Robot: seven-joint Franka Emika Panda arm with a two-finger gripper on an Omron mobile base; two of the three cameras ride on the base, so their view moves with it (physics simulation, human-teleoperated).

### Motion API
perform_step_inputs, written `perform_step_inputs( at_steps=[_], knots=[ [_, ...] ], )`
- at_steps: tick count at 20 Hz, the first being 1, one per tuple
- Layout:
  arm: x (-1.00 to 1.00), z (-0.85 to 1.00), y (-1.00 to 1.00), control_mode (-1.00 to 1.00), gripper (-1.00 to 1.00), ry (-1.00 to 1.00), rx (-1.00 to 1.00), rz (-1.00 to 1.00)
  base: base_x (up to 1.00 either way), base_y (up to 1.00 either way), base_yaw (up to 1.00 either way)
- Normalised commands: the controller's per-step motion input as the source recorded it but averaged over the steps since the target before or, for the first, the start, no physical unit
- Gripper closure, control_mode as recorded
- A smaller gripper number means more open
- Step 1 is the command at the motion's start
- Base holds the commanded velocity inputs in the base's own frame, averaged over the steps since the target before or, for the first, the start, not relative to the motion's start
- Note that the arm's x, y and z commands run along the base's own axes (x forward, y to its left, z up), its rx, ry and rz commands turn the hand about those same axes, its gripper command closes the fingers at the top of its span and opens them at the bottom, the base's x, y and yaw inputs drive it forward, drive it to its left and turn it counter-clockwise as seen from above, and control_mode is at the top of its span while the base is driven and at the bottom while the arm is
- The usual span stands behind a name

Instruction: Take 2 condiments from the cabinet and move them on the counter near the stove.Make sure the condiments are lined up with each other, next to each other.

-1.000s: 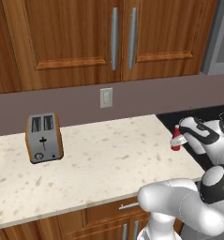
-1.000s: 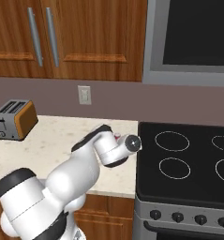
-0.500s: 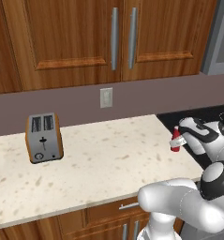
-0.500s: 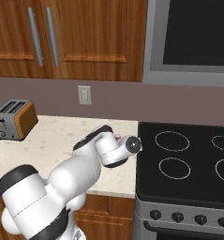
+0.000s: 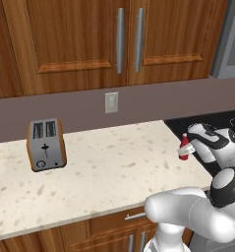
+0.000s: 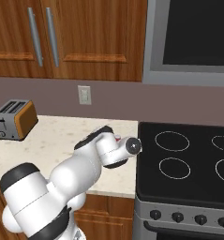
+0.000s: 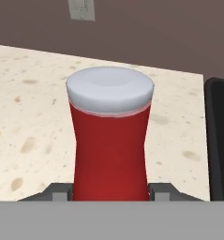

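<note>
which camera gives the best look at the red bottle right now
The hand view: the red bottle stands close up, pale cap and body clear. The left base view shows it small beside the gripper; in the right base view the arm hides nearly all of it.

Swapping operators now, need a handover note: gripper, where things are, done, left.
Gripper: shut on the red bottle, which stands upright between the fingers.
Red bottle: at the counter's right end, close to the stove. Whether it rests on the counter or hangs just above, I cannot tell.
Toaster sits at the counter's far left. Upper cabinet doors are closed.
Done: the first condiment has reached the stove end.
Left: release it, fetch the second bottle, set it beside this one, lined up.
</note>
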Motion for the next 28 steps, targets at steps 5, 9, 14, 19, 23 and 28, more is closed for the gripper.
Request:
perform_step_inputs(
  at_steps=[5,9,14,19,23,28],
  knots=[
    [0.0,-0.11,0.0,-1.0,1.0,0.0,0.0,0.0,0.0,0.0,0.0],
    [0.0,-0.09,0.0,-1.0,1.0,0.0,0.0,0.0,0.0,0.0,0.0],
    [0.0,0.0,0.0,-1.0,1.0,0.0,0.0,0.0,0.0,0.0,0.0],
    [0.0,0.0,0.0,-1.0,1.0,0.0,0.0,0.0,0.0,0.0,0.0],
    [0.0,-0.03,0.0,-1.0,1.0,0.0,0.0,0.0,0.0,0.0,0.0],
    [0.0,-0.06,0.0,-1.0,1.0,0.0,0.0,0.0,0.0,0.0,0.0]
  ],
)
